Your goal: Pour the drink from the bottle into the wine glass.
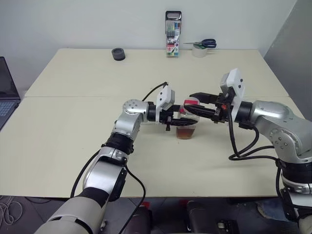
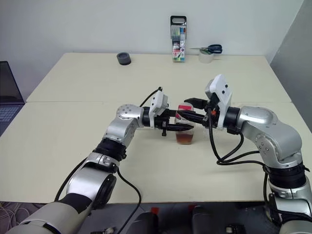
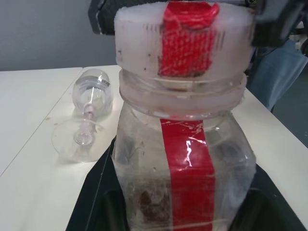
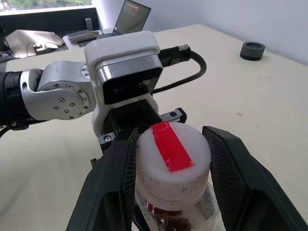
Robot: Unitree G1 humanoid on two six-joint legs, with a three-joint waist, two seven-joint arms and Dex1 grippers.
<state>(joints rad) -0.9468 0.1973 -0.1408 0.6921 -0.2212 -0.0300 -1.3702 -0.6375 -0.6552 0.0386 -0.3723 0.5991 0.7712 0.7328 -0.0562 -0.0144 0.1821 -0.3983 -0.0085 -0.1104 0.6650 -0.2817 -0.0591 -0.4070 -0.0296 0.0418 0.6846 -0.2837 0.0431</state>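
At the left edge of your head view sits a laptop (image 1: 5, 92). A black roll (image 1: 118, 53) lies at the far upper left of the surface (image 1: 63, 141).

Mid-frame, your left claw (image 1: 181, 125) reaches in from the left. It is clamped tight on the body of the bottle (image 1: 187, 124), which is held upright above the surface. The drink (image 1: 185, 133) is a shallow reddish-brown layer at the bottle's bottom.

The left wrist view adds detail. A red strip (image 3: 188, 178) runs down the clear body and carries no writing you can read. Beyond the bottle, toward that frame's left, the wine glass (image 3: 89, 113) appears to lie on its side, foot toward the camera.

From the right, your right claw (image 4: 173, 168) straddles the cap (image 4: 192, 144), which is white with a strip of red tape across the top. In the right wrist view one of the fingers (image 4: 113, 183) seems to touch the cap. The other touches it too, so the claw is clamped.

At the top centre stands a marker case (image 1: 173, 34); its print is too small to read. Right of it, scissors (image 1: 204, 44) rest on a pale roll (image 1: 199, 51).
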